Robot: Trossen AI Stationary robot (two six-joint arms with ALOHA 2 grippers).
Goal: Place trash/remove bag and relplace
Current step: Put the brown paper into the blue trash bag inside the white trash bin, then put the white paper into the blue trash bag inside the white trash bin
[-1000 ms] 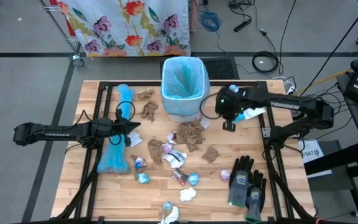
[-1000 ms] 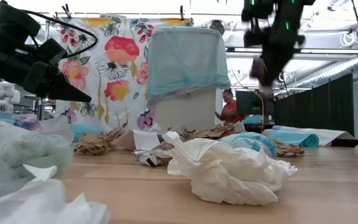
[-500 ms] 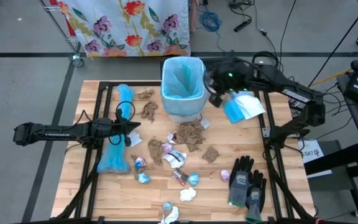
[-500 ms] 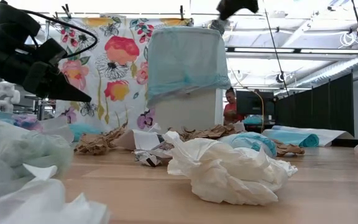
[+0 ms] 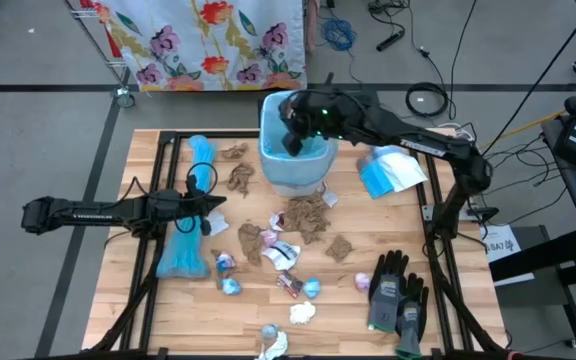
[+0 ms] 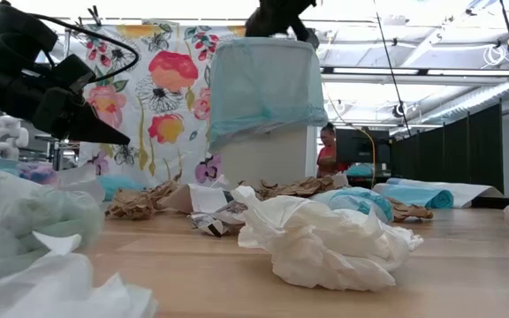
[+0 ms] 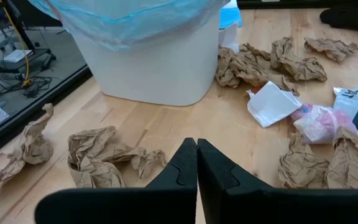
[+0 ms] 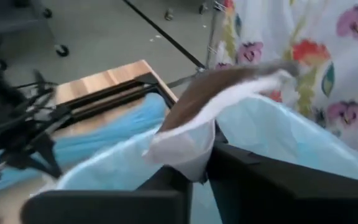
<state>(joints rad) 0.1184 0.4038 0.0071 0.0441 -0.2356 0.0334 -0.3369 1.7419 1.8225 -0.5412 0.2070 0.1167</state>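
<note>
Right claw [image 5: 293, 138] above bin [image 5: 290, 172]; scraps [image 5: 306, 217] before it.

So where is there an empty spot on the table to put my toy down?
Bare wood shows right of the gloves, near the table's right edge, and at the front left corner, below the blue bag roll. The middle, below the bin, is crowded with trash scraps. The right gripper holds a scrap over the bin.

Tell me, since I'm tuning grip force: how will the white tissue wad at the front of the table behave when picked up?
The white tissue wad looks loosely crumpled, so it would probably squash between the fingers. Its thin, puffy folds suggest very little weight. Pushed, it would likely slide on the wooden table rather than roll.
</note>
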